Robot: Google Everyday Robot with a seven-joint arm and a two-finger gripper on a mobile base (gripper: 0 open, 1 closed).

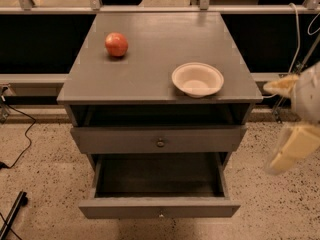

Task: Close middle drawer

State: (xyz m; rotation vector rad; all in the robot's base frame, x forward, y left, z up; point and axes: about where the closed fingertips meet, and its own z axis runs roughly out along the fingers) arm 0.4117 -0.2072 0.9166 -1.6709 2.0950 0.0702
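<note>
Middle drawer (pixel 159 209) pulled out, gripper (pixel 276 127) right, jaws apart

middle drawer (pixel 159 209): matt grey wood | gripper (pixel 280 124), right of cabinet (pixel 150 79): pale, matt

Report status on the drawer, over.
Gripper right of cabinet, touching nothing. Middle drawer pulled well out. Nothing seen in its path; apple, bowl up top.
</note>
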